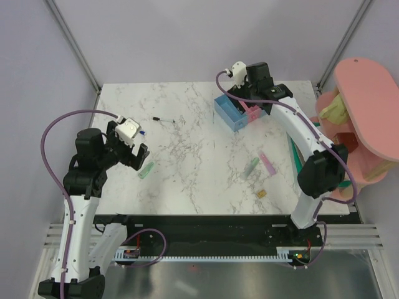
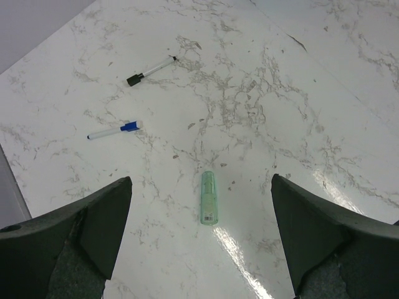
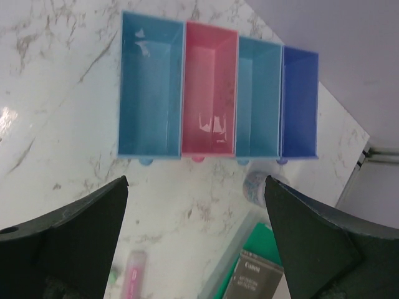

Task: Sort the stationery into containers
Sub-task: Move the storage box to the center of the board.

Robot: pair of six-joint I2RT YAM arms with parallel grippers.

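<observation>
The left end effector (image 2: 201, 180), spread wide, is hovering over a pale green plastic bar (image 2: 209, 198) lying on the white marbled desk (image 2: 299, 93). The right end effector (image 3: 196, 182), equally wide, is hanging above four joined rectangular plastic bins (image 3: 211, 93).

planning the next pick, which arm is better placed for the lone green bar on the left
Left: the left hand, open, is right above the green bar; the right hand faces the bins.

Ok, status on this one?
Left claw open above a green bar. Right claw open above the bins; bins look empty. Nothing blocking.
</observation>
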